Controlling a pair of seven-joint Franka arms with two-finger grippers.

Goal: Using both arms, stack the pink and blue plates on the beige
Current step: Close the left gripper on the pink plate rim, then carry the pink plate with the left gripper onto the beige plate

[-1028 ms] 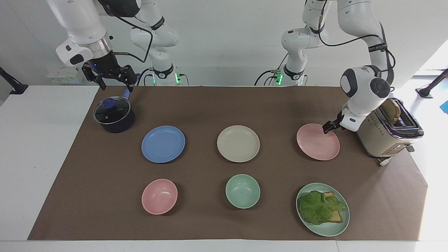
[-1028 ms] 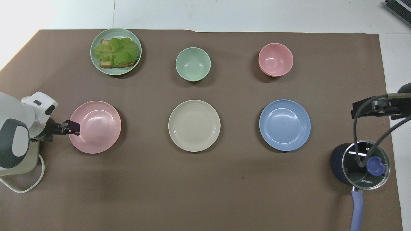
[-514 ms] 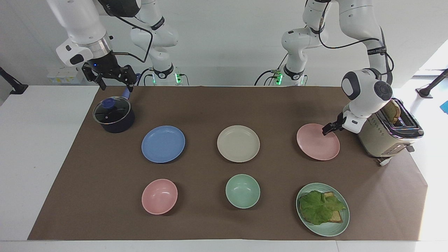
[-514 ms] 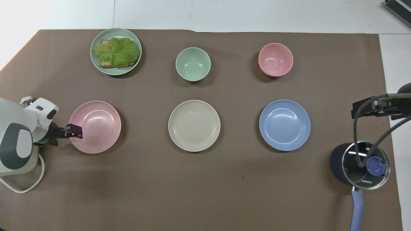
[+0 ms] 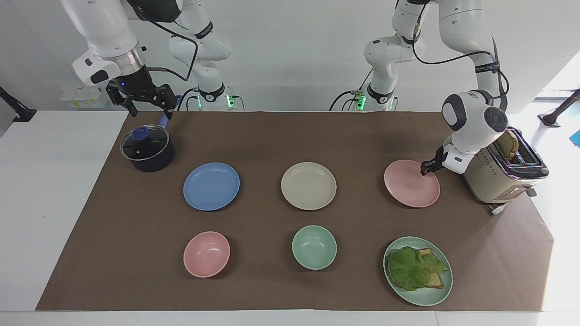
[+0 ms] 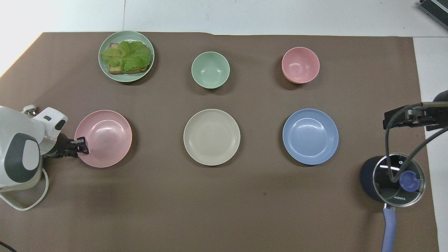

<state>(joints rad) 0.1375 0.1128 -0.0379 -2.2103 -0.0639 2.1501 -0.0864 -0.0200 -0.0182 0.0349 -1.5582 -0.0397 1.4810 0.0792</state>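
A: Where do the three plates sit?

B: In a row across the counter [image 5: 68, 190]. The beige plate [image 5: 308, 186] is in the middle, the blue plate [image 5: 211, 186] toward the right arm's end, the pink plate [image 5: 411, 183] toward the left arm's end. All three lie flat on the brown mat [image 5: 272, 136], well apart, nothing stacked.

A: And the left gripper [image 5: 427, 167]?

B: It is low at the pink plate's rim, on the edge beside the toaster [image 5: 503, 174]. Its fingertips look pinched onto that rim, so I read it as clenched on the pink plate. The plate is not lifted.

A: The right gripper [image 5: 147, 102]?

B: Up in the air over the lidded dark pot [image 5: 147, 149], fingers spread apart, holding nothing. That arm waits.

A: Anything else out there?

B: Farther from the robots stand a pink bowl [image 5: 206, 253], a green bowl [image 5: 314, 247] and a green plate [image 5: 442, 290] carrying toast and lettuce [image 5: 414, 268].
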